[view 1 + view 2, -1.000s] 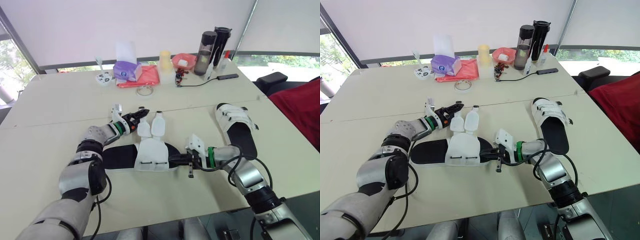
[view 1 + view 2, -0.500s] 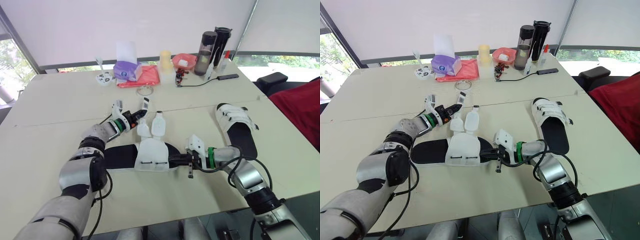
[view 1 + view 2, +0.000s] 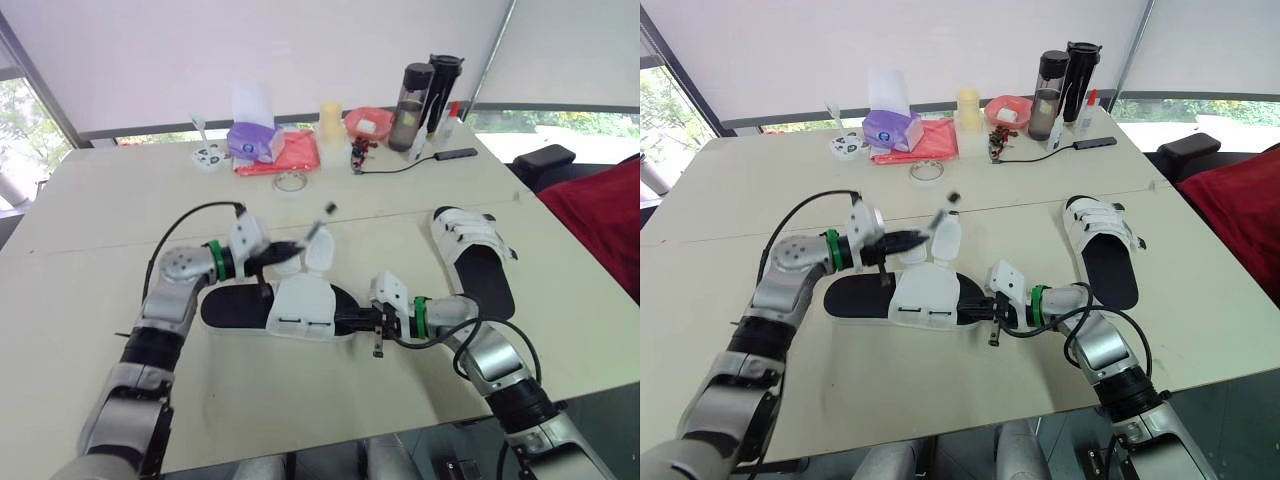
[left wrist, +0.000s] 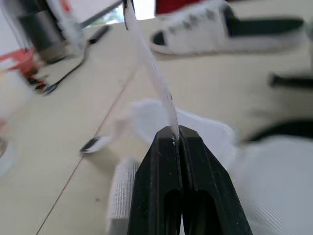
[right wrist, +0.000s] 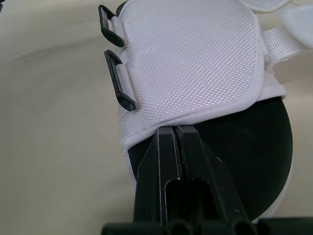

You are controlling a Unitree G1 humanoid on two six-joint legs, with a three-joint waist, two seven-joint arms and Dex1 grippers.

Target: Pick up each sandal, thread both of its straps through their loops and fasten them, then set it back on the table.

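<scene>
Left eye view: your left pincer is clamped shut on a white strap, holding it up off the open sandal that lies across the near middle of the bench. The strap looks like thin, limp webbing: light, likely to flop or twist, so grip it close to the tip if you want to steer it. Two black loops sit on the near side of the mesh upper, both empty. The dark sole looks light and rubbery and would probably slide if pulled on alone. At the sandal's right end, your right pincer has its fingers together on the edge of the upper where it meets the sole, a fair place to steady it. Further right, well apart, the second sandal lies flat with its straps apparently done up.

Along the far edge, a purple tissue box shows a white sheet standing out of it. A pale yellow cup follows, contents hidden. The pink bowl holds something white. Two dark bottles stand capped, and what is inside cannot be told.
</scene>
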